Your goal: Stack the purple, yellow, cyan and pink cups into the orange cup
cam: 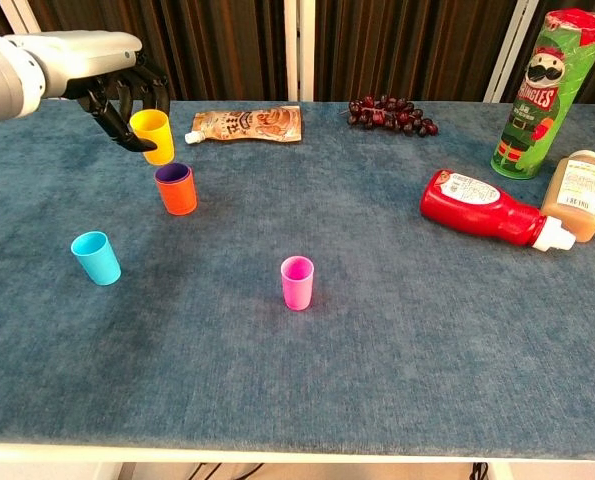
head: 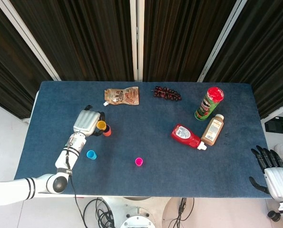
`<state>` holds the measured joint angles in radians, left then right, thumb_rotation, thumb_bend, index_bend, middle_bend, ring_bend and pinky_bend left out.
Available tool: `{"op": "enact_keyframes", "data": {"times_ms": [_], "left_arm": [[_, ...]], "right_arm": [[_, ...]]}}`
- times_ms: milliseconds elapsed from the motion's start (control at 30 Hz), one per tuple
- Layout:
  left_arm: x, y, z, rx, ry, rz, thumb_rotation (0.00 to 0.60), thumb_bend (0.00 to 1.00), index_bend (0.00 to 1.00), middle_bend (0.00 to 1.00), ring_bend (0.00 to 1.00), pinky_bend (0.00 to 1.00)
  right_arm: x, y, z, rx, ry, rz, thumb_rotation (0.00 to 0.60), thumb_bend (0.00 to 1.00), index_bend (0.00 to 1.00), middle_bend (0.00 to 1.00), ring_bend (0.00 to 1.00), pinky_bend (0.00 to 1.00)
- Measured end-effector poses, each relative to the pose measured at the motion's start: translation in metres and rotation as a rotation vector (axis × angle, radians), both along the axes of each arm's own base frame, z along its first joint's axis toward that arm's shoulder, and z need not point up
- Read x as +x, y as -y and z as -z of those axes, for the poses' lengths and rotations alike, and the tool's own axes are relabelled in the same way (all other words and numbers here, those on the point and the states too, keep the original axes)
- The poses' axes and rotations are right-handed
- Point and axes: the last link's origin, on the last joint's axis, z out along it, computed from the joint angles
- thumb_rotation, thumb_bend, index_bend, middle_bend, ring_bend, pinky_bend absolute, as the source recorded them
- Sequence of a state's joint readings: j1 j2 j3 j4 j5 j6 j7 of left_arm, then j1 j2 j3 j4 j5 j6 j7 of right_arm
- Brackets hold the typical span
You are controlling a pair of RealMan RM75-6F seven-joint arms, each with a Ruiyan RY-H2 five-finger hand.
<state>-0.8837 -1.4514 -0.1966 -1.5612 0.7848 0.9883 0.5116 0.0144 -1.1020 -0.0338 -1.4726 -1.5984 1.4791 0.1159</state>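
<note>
Yellow cup (cam: 154, 135) held above orange cup (cam: 177, 192) with purple cup (cam: 173, 173) nested inside, left of table's middle, cyan cup (cam: 95, 257) front-left, pink cup (cam: 297, 281) mid-front, both upright

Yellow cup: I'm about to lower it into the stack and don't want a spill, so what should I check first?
1. Left hand grips the yellow cup: ok.
2. Purple cup already seated in the orange cup: ok.
3. Yellow cup centred over the stack: not ok, it sits up and to the left.
4. Yellow cup upright: not ok, slightly tilted.
5. Cyan cup and pink cup stand apart from the stack: ok.
</note>
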Motion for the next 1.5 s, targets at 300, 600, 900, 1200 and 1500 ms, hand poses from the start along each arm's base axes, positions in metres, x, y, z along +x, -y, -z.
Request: {"op": "enact_keyframes", "data": {"times_ms": [300,600,900,1200,1500], "left_arm": [[-0.013,-0.005,0.020,-0.021,0.028,-0.011,0.600,0.26,0.50,0.50,0.50,0.17],[-0.016,-0.005,0.029,-0.047,0.039,-0.012,0.600,0.24,0.23,0.30,0.30,0.16],[-0.015,-0.002,0.018,-0.021,0.039,0.001,0.600,0.22,0.19,0.23,0.17,0.15],[-0.018,0.033,-0.024,-0.016,0.049,-0.022,0.600,0.20,0.21,0.26,0.30,0.22],[-0.065,0.092,-0.034,-0.027,-0.006,-0.104,0.600,0.19,0.25,0.27,0.28,0.25]], "right_arm": [[-0.003,0.001,-0.004,-0.012,0.002,0.010,0.600,0.22,0.00,0.00,0.00,0.00],[-0.005,0.001,-0.003,-0.009,0.009,0.020,0.600,0.22,0.00,0.00,0.00,0.00],[-0.006,0.002,-0.007,-0.017,0.009,0.019,0.600,0.22,0.00,0.00,0.00,0.00],[-0.001,0.006,-0.013,-0.029,0.007,0.000,0.600,0.22,0.00,0.00,0.00,0.00],[-0.001,0.006,-0.012,-0.024,0.012,0.000,0.600,0.22,0.00,0.00,0.00,0.00]]}}
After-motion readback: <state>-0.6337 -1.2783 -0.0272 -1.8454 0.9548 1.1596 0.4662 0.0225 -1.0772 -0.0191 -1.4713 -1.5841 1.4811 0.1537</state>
